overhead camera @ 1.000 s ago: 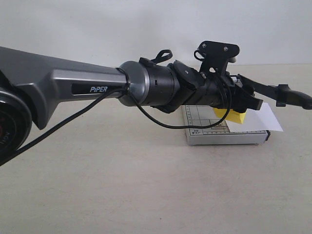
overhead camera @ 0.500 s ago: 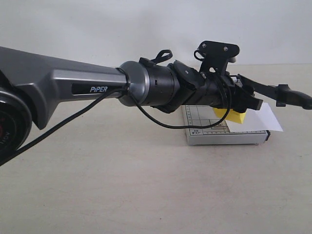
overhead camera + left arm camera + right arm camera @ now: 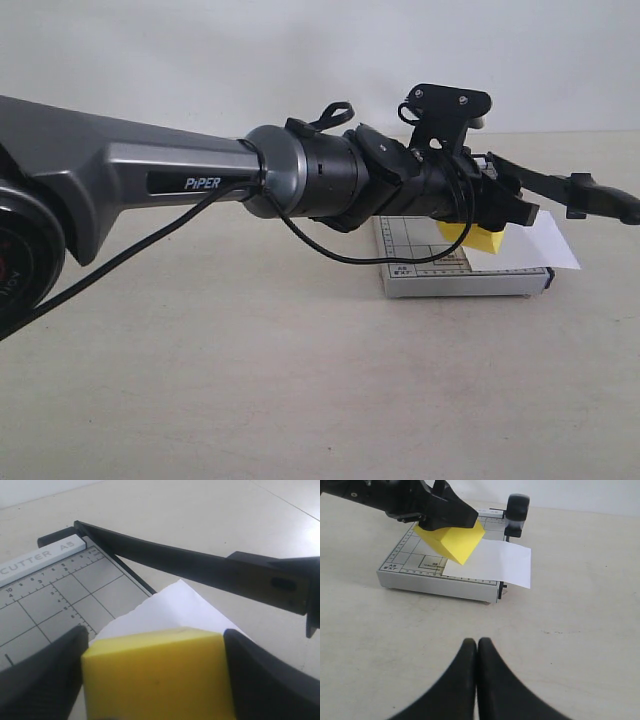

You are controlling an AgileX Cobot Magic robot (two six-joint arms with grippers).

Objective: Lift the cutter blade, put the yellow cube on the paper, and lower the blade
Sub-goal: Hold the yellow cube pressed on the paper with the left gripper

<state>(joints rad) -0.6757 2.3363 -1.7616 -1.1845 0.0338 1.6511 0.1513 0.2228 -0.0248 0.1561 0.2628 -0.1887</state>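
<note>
My left gripper (image 3: 503, 213) is shut on the yellow cube (image 3: 483, 239), its fingers (image 3: 45, 675) pressing two opposite faces. The cube (image 3: 454, 541) hangs tilted over the white paper (image 3: 495, 562), which lies on the grey trimmer board (image 3: 410, 560) and sticks out past its cutting edge. Whether its lowest corner touches the sheet I cannot tell. The cutter blade (image 3: 190, 562) stands raised off the board, its handle (image 3: 600, 195) up in the air. My right gripper (image 3: 477, 642) is shut with nothing in it, low over the table in front of the trimmer.
The left arm's grey forearm (image 3: 150, 175) crosses the exterior view from the left and hides part of the trimmer board (image 3: 440, 280). Bare beige tabletop (image 3: 570, 640) lies around the trimmer. A pale wall runs behind.
</note>
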